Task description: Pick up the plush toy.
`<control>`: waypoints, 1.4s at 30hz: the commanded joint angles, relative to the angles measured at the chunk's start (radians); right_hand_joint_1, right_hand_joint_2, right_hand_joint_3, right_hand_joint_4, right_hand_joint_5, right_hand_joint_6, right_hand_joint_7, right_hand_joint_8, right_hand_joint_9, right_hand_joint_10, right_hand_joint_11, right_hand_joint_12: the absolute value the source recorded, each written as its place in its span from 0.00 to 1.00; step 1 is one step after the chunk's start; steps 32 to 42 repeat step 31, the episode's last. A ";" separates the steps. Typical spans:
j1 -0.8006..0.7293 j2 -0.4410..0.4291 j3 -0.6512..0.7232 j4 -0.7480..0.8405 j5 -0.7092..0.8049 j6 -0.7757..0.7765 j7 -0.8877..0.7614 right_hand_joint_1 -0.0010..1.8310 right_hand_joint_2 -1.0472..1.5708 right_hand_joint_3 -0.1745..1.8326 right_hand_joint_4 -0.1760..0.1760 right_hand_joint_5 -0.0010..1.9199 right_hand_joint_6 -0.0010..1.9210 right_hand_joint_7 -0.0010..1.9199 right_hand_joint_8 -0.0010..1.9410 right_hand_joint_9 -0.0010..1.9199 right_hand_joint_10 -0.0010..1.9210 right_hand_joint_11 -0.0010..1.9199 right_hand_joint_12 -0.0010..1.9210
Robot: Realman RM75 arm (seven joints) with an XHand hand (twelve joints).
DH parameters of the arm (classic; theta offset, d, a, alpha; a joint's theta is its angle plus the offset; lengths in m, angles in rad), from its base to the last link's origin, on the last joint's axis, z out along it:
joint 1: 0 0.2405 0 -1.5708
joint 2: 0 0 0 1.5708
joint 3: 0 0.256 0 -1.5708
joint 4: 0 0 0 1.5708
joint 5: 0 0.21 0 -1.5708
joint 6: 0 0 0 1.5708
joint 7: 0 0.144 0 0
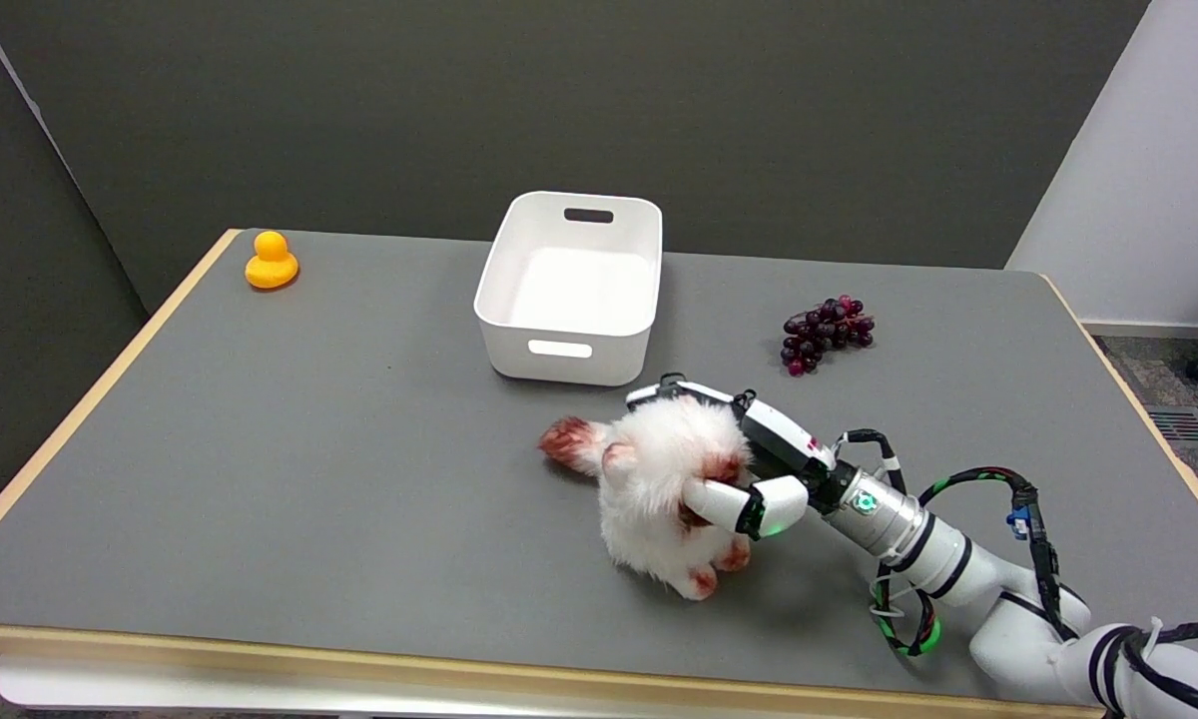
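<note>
In the head view, the fluffy white plush toy with reddish-brown ears and paws [659, 479] lies on the grey bench with a pale wooden edge [260, 479], a little right of the middle and towards the near side, its reddish-tipped tail pointing left. The robot's black-and-white right hand [749, 469] comes in from the lower right on its white arm wrapped in black cables [958, 569] and is wrapped around the toy's right side: the thumb presses into the fur at the front, while the other fingers [679, 391] curl over the top and back of it, so the hand has closed its grasp on the toy. The toy appears to rest on the bench (whether any part of it is lifted clear cannot be told from this angle). Just beyond the toy stands a white rectangular plastic bin with slot handles [569, 345], close to it but apart. To the right of the bin, a bunch of dark purple grapes [827, 333] lies on the bench. Far off at the back left corner sits a small yellow-orange rubber duck [272, 262], well apart from everything else.
</note>
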 commanded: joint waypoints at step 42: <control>0.330 -0.002 0.287 0.588 0.391 -0.511 -0.515 0.72 0.84 0.22 0.16 0.27 0.85 0.37 0.75 0.38 0.83 0.47 0.96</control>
